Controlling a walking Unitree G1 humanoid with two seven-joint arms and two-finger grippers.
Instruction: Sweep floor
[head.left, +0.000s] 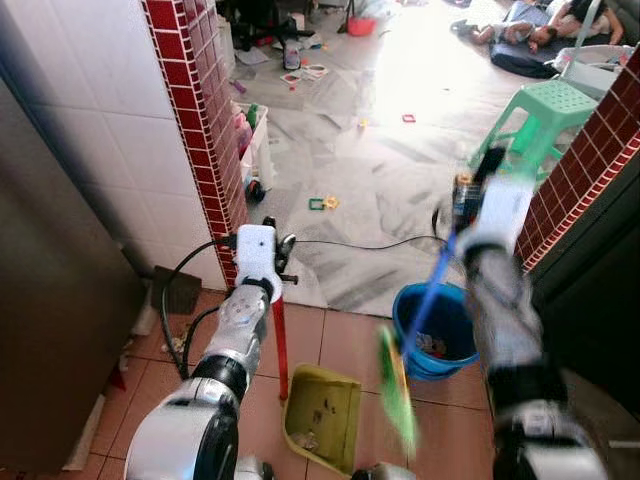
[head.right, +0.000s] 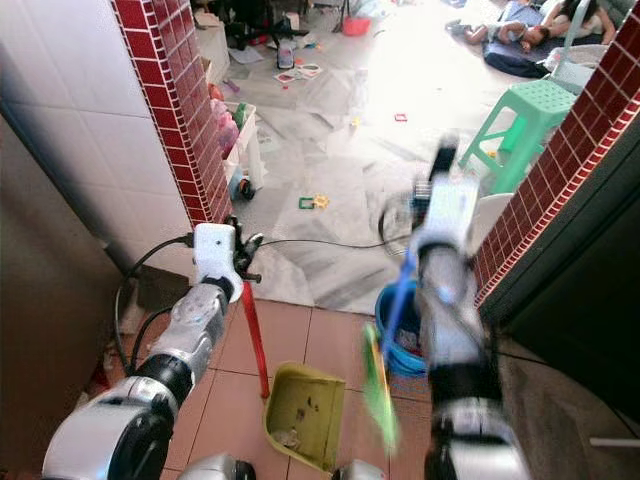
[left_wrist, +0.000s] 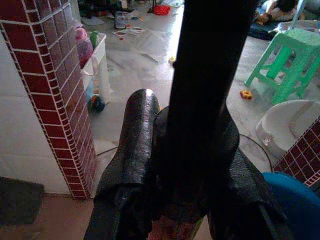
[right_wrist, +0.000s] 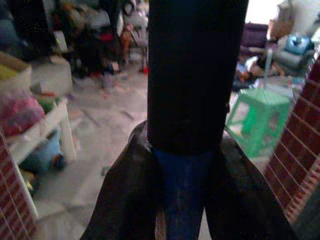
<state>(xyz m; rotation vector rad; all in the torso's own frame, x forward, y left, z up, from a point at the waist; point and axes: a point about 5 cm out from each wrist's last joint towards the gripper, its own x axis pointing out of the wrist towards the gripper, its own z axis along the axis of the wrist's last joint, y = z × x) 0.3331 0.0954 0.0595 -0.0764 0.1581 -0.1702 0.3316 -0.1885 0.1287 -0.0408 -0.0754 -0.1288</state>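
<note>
One green-bristled broom (head.left: 400, 385) with a blue handle slants near a blue bucket (head.left: 436, 330); one yellow dustpan (head.left: 322, 415) lies on the tiled floor (head.left: 345, 335). Right claw (right_wrist: 182, 165) clamps the broom handle, left claw (left_wrist: 175, 150) the dustpan's red handle (head.left: 279, 340); both arms extended forward.

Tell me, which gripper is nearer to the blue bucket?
Right. The right gripper holds the blue broom handle just above the blue bucket; the left gripper grips the red dustpan handle farther off, by the brick pillar.

red tiled pillar (head.left: 205, 130), green stool (head.left: 540, 115), marble floor (head.left: 390, 190)
</note>
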